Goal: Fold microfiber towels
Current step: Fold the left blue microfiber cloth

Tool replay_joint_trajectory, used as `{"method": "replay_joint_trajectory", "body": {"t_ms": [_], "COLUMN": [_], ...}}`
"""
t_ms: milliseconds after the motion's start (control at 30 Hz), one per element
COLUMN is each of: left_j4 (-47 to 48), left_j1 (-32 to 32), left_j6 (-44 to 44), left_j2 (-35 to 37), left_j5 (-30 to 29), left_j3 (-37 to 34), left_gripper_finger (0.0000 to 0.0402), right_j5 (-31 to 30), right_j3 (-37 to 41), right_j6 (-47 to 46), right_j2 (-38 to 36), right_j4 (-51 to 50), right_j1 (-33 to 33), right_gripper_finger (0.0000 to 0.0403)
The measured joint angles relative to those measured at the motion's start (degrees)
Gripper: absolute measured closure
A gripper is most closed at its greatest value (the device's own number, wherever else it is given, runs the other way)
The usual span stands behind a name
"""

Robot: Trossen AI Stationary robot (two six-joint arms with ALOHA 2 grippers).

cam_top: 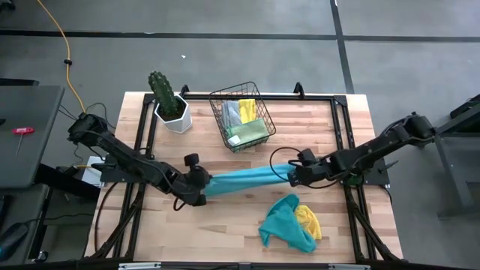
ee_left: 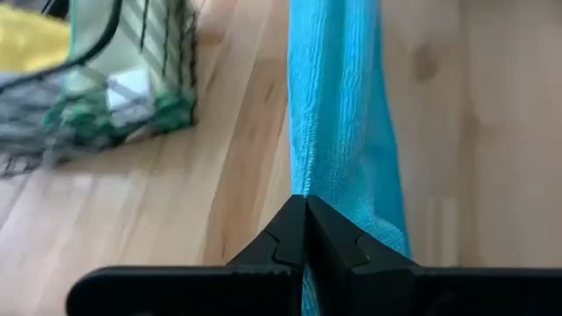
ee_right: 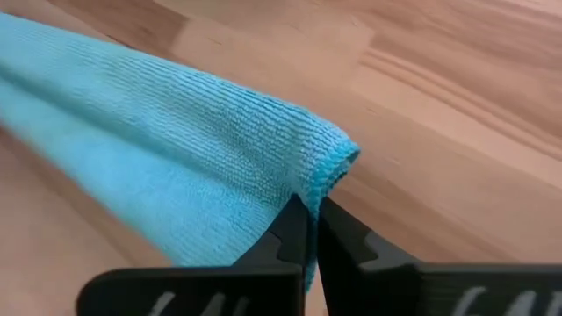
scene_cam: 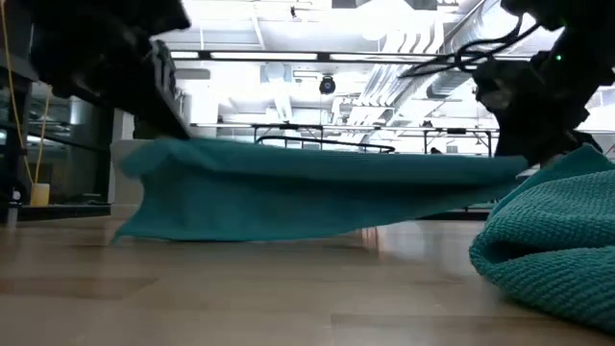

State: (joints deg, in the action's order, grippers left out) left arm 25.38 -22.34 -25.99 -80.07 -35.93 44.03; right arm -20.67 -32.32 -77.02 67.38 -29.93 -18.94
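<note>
From above, a teal-blue towel (cam_top: 244, 180) is stretched in a band across the middle of the wooden tabletop (cam_top: 330, 135), held at both ends. The left gripper (cam_top: 201, 187) pinches its nine o'clock end and the right gripper (cam_top: 294, 174) pinches its three o'clock end. At twelve o'clock from the band stands a black wire basket (cam_top: 241, 116) with yellow, grey and light green towels inside; a potted cactus (cam_top: 169, 101) sits at its nine o'clock side. Toward five o'clock lies a crumpled teal towel (cam_top: 285, 225) touching a yellow towel (cam_top: 309, 221).

At tabletop height, the stretched towel (scene_cam: 317, 197) hangs clear of the wood between the two arms, its lower edge sagging close to the surface; the crumpled teal towel (scene_cam: 557, 240) fills the near right.

The left wrist camera shows the jaws pressed together on the towel's edge (ee_left: 338, 114), with the basket (ee_left: 97, 96) at ten o'clock.

The right wrist camera shows the jaws clamped on a folded corner of the towel (ee_right: 202, 149).
</note>
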Motion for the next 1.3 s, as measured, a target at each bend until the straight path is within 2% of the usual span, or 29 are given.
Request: {"method": "replay_joint_trajectory", "body": {"t_ms": [133,233,500,933,1300], "left_j4": [5.00,5.90,7.14,-3.82,-15.10], "left_j1": [-1.07,-1.93,-2.18,-1.96,0.41], "left_j6": [-5.12,-5.36,-6.81,-2.32,2.24], "left_j2": [-1.01,-2.27,-5.82,-9.22,-18.53], "left_j5": [-0.40,-0.74,-0.51,1.05,1.90], "left_j3": [-0.03,-0.11,-0.13,-0.24,0.13], "left_gripper_finger": [0.0401,0.0401,0.0401,0.0401,0.0373], "right_j5": [-0.59,-0.65,-3.30,-3.59,-3.12], "right_j3": [-0.02,0.04,-4.80,-5.84,-5.84], "right_j6": [1.33,3.55,6.41,5.04,5.48], "right_j2": [-1.79,-1.81,-1.53,2.74,4.52], "right_j4": [3.03,6.27,2.95,-1.78,-1.65], "right_j1": [0.09,0.17,0.17,0.62,2.70], "right_gripper_finger": [0.0403,0.0403,0.0403,0.0403,0.0403]}}
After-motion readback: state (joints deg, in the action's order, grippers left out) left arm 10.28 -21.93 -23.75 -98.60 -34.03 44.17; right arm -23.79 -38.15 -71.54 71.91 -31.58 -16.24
